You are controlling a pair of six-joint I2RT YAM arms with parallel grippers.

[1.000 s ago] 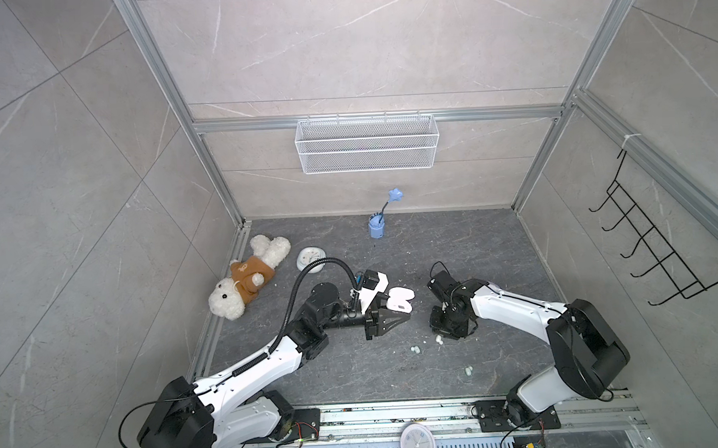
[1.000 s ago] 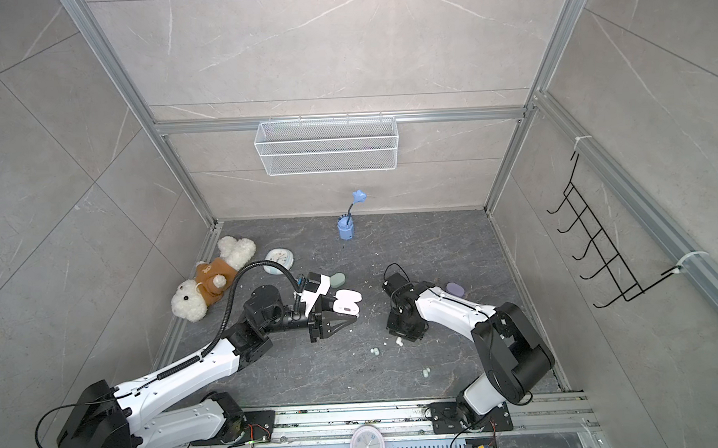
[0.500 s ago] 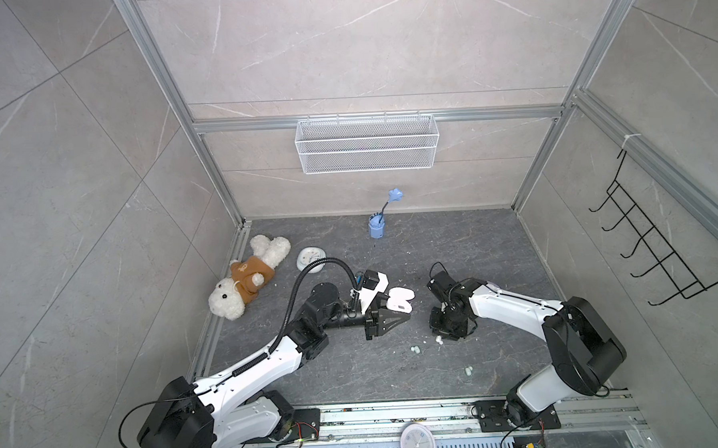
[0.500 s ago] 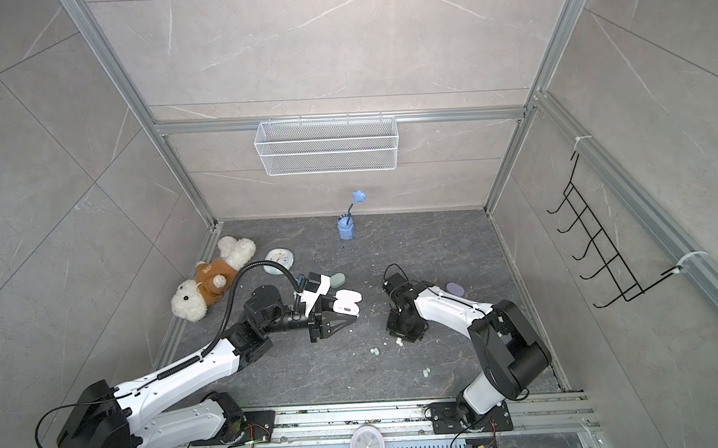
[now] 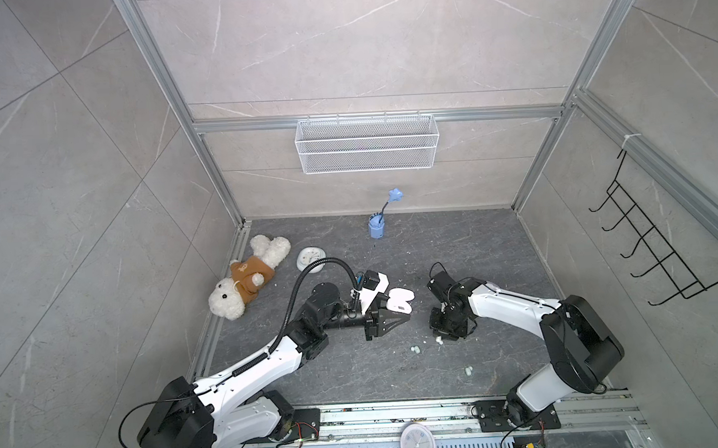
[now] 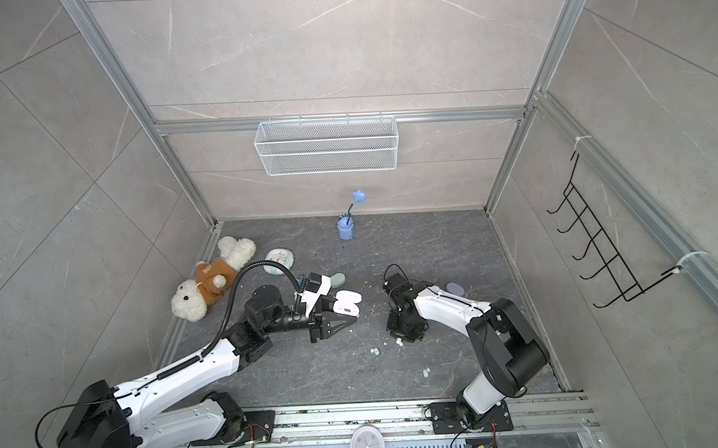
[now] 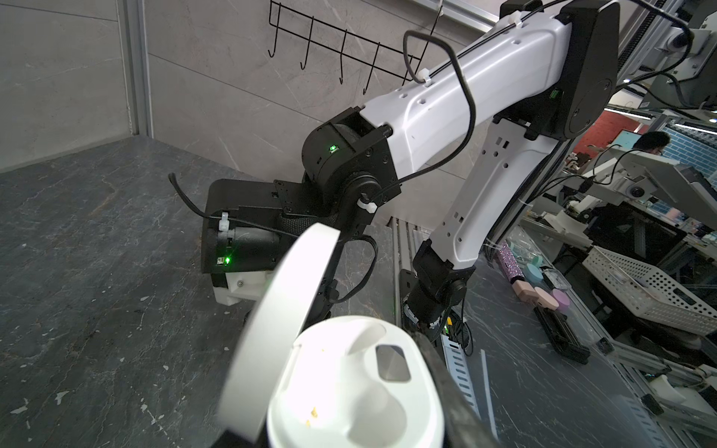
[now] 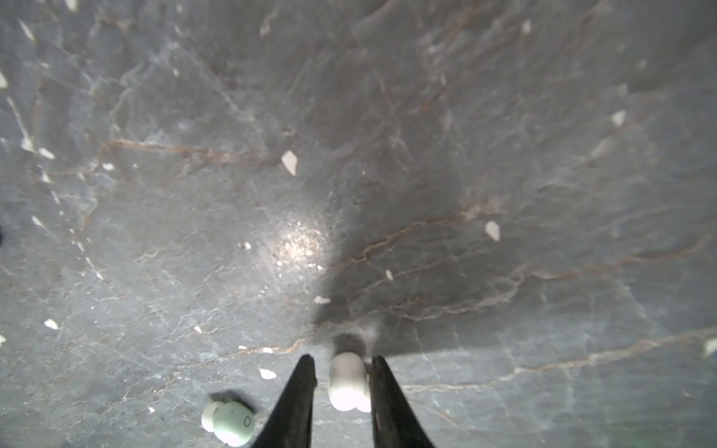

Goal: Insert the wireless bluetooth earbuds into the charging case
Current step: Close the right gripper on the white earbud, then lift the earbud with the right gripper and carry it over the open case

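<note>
My left gripper point(image 5: 392, 313) pinches the charging case point(image 7: 341, 388), lid open to receive, while my right gripper point(image 8: 342, 360) straddles a white earbud point(image 8: 348, 384), jaws narrowly spread, positioned for pickup.

L claw point(image 5: 396, 310) clamped, R claw point(image 8: 343, 362) ajar.

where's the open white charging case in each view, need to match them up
In a top view: open white charging case, mid-table.
In a top view: same mid-table spot.
Left wrist: large at bottom centre, lid swung open.
Right wrist: not in it.
Shared landmark: right arm, right of the case in both top views, behind it in the left wrist view.
</note>
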